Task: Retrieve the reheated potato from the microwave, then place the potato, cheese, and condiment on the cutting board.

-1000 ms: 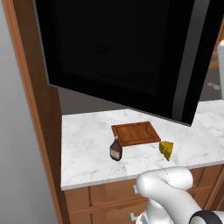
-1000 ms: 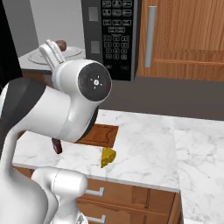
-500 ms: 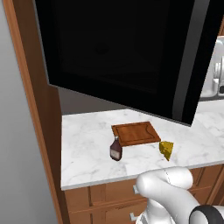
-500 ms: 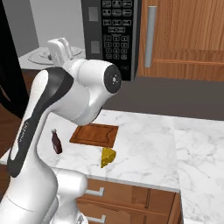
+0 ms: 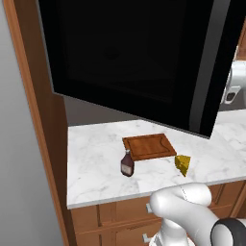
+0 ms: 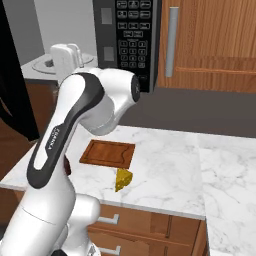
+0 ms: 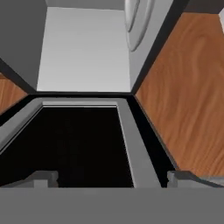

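tool point(image 7: 111, 177) fingers apart, gripping nothing | microwave point(image 6: 127, 37) door swung wide | cutting board point(image 5: 149, 146) bare

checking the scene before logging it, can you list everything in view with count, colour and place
microwave: one, black with a grey keypad, mounted above the counter, door swung open
microwave door: one, dark glass, hanging open over the counter
turntable: one, pale round plate inside the light grey cavity, with a small dark lump on it that is too small to identify
cutting board: one, reddish-brown, flat on the counter, nothing on it
condiment: one, dark brown bottle, upright off the board's front left corner
cheese: one, yellow wedge, on the counter off the board's front right corner
counter: one, white marble
cabinets: brown wood, beside the microwave and under the counter
robot arm: one, white, raised toward the microwave
pincer: one, open, empty
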